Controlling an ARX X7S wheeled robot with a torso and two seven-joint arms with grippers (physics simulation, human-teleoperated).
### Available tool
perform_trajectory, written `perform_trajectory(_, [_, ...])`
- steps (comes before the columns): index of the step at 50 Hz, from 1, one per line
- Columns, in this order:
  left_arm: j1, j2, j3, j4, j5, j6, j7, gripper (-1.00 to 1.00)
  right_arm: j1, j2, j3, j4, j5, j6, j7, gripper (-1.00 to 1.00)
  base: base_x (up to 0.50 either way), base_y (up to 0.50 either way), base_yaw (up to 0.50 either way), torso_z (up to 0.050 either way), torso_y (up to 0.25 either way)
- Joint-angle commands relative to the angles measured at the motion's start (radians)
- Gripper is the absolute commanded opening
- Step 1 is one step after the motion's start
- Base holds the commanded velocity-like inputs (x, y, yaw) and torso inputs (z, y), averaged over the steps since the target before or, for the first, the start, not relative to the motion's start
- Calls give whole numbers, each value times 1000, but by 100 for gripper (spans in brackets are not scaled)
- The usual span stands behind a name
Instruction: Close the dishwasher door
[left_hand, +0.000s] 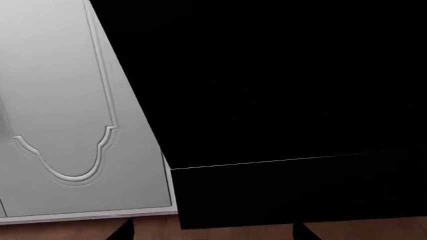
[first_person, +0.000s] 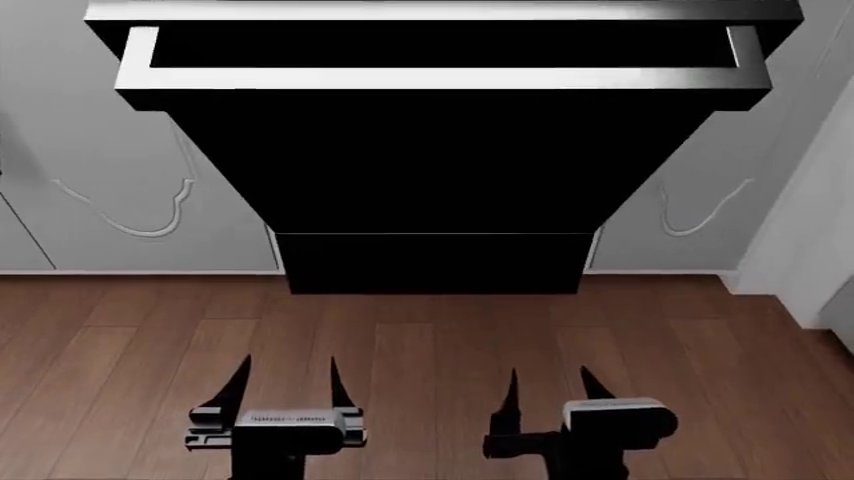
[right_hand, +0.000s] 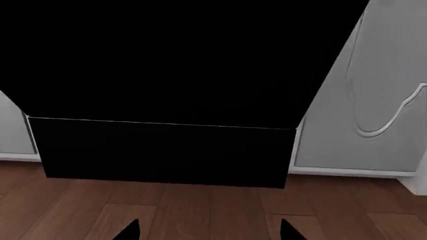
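Observation:
The dishwasher door (first_person: 427, 160) is a wide glossy black panel with a silver-white edge strip (first_person: 441, 78) along its top. It leans out toward me, partly open, above a black base panel (first_person: 434, 262). It also fills the left wrist view (left_hand: 267, 85) and the right wrist view (right_hand: 173, 60). My left gripper (first_person: 287, 378) and right gripper (first_person: 547, 388) are both open and empty. They hover high over the wooden floor, short of the door and touching nothing. Only the fingertips show in the wrist views (left_hand: 123, 232) (right_hand: 290, 231).
Pale grey cabinet doors with curved moulding flank the dishwasher on the left (first_person: 107, 150) and the right (first_person: 694, 180). A white side panel (first_person: 814, 230) stands at the far right. Brown wooden floor (first_person: 427, 340) lies between me and the appliance.

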Motion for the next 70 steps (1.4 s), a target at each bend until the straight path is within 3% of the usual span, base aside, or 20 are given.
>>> perform_trajectory(1, [-5,-5,0,0,-18,0,5,100,-13,8,-21,-32,-20,-44,-5,100,359,-35,0,0,0])
perform_trajectory(32, [6,-17,14,19,-8,4,-12,100,-28,25,-38,-59,-44,-50,24,100,498,-82,0,0,0])
perform_trajectory(46, [18,-31,9,77,-13,-9,-26,100,-36,38,-39,-106,-71,-46,54,100,0,0,0,0,0])
perform_trajectory(56, [-81,-43,-12,181,-20,-112,-33,100,59,41,-20,-167,-67,51,71,100,0,0,0,0,0])
perform_trajectory(70, [-214,-18,-13,151,-21,-155,-27,100,201,27,-8,-96,-58,87,60,100,0,0,0,0,0])
